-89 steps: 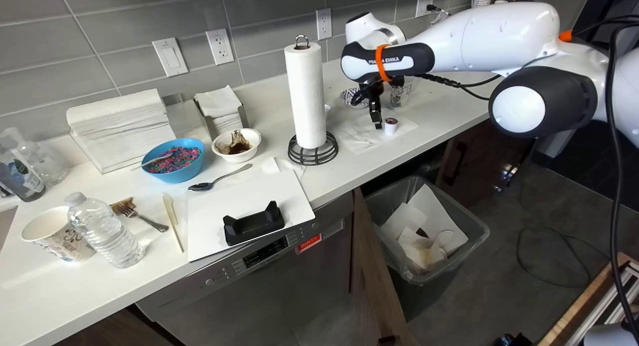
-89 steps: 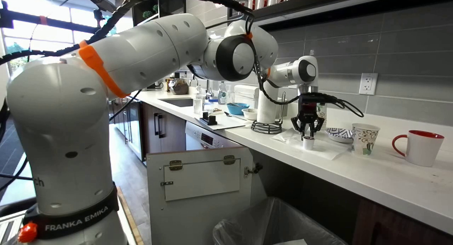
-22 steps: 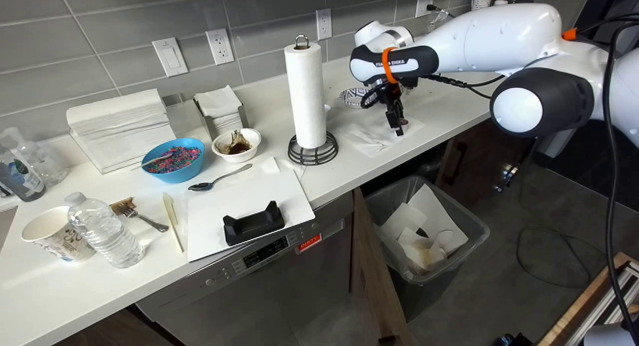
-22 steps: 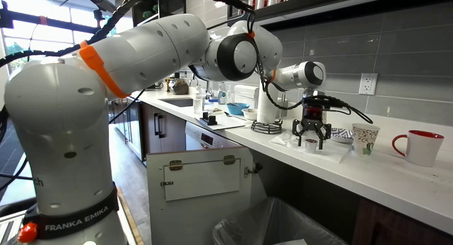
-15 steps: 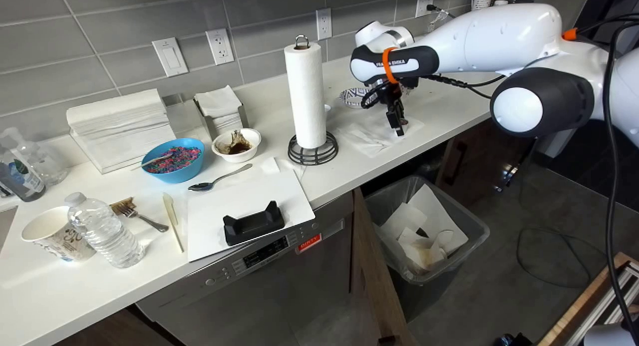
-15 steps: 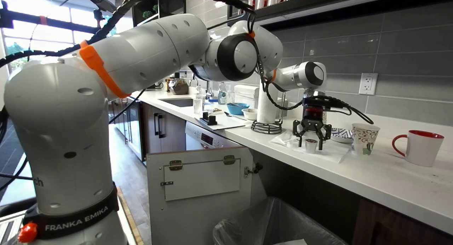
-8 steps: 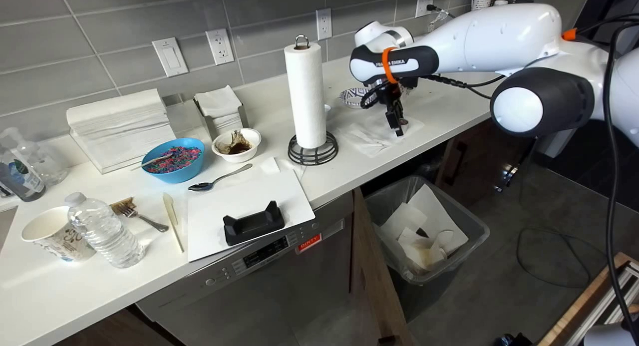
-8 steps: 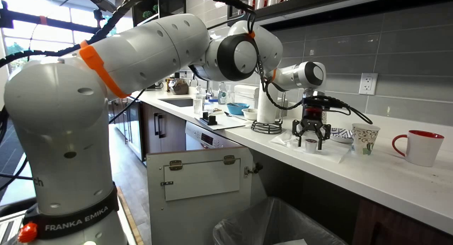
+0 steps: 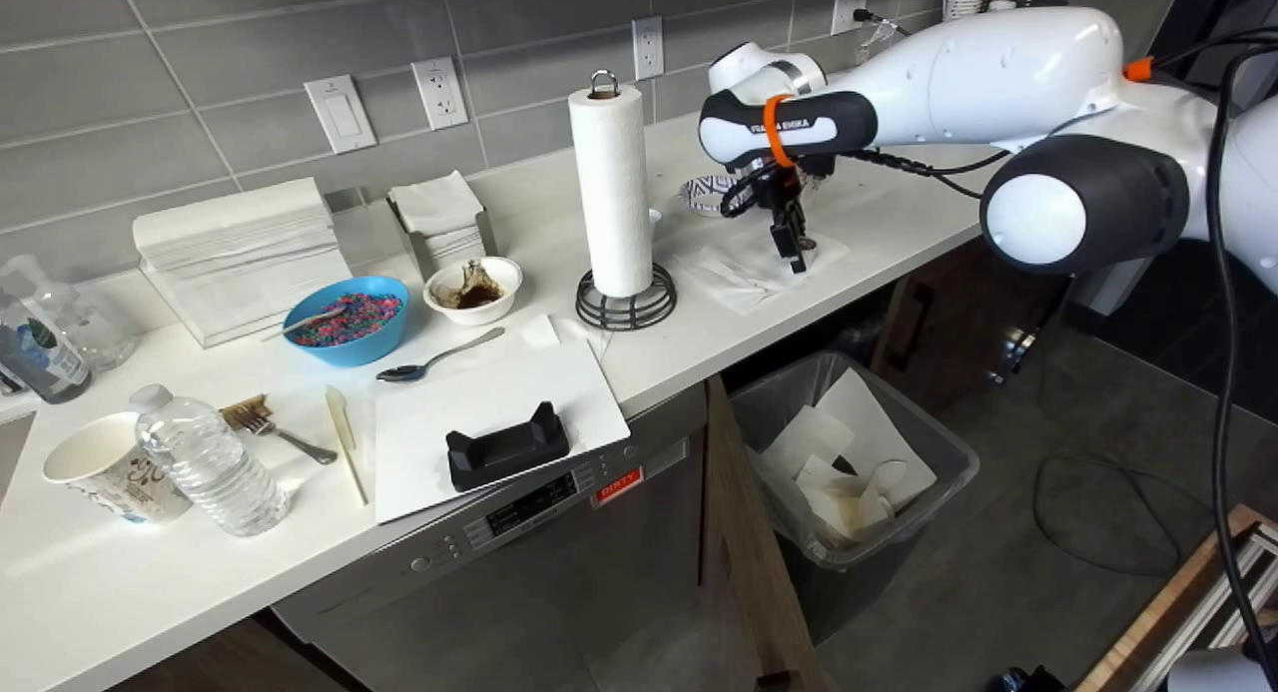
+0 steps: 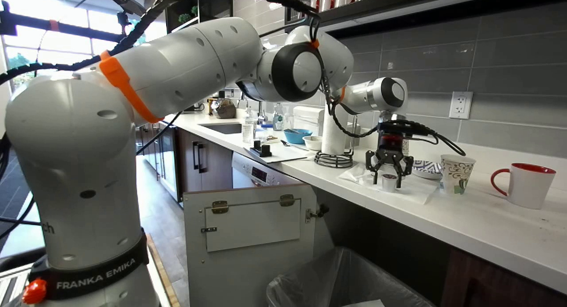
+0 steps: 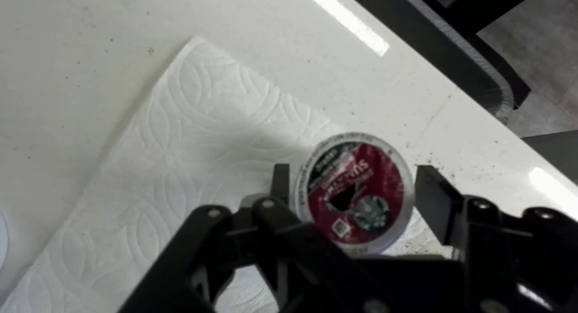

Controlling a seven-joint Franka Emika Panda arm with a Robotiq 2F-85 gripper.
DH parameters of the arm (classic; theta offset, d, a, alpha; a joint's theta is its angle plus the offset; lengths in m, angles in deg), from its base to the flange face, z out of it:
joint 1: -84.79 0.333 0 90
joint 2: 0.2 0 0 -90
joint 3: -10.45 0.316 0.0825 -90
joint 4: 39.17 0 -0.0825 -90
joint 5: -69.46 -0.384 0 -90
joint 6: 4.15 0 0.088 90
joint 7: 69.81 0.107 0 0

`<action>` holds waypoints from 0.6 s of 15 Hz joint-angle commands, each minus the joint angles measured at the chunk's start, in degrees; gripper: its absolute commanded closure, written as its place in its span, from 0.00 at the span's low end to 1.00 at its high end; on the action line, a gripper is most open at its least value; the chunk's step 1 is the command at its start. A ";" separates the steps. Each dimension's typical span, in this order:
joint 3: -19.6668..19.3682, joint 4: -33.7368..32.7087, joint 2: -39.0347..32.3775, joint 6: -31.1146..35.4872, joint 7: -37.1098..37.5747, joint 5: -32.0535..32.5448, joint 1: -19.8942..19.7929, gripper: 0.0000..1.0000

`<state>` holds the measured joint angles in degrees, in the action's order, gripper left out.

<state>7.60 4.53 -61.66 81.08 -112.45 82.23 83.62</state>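
The coffee pod (image 11: 356,204) stands upright on the countertop (image 11: 67,78), near the edge of a sheet of paper towel (image 11: 180,168), its dark red lid facing up with a dark triangular spot in it. The gripper (image 10: 387,182) straddles it, one finger on each side; the jaws stand parted, with a narrow gap showing in the wrist view between the pod and each fingertip, so nothing is gripped. Dark specks are scattered on the counter beside the pod. In an exterior view a patterned bowl (image 10: 427,167) sits behind the gripper, next to a printed paper cup (image 10: 458,174), and farther along is a white mug (image 10: 527,185) with a red handle. On the opposite side a paper towel roll (image 9: 612,193) stands upright on a black wire holder (image 9: 626,318). Beyond it are a white bowl (image 9: 479,316) with brown residue, a blue bowl (image 9: 369,350) with colourful contents, a spoon (image 9: 439,357) and a black cradle (image 9: 509,452) on a white board (image 9: 429,422). Below the counter's front edge stands a lined bin (image 9: 869,582) holding crumpled paper.
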 commanded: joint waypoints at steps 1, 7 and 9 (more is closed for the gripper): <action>0.28 -1.18 -0.95 -0.24 0.01 -0.56 -0.26 0.34; 0.30 -1.46 -1.18 -0.35 -0.02 -0.62 -0.33 0.44; 0.32 -1.56 -1.27 -0.33 0.00 -0.68 -0.38 0.47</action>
<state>7.60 4.51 -61.73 81.08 -112.45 82.23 83.61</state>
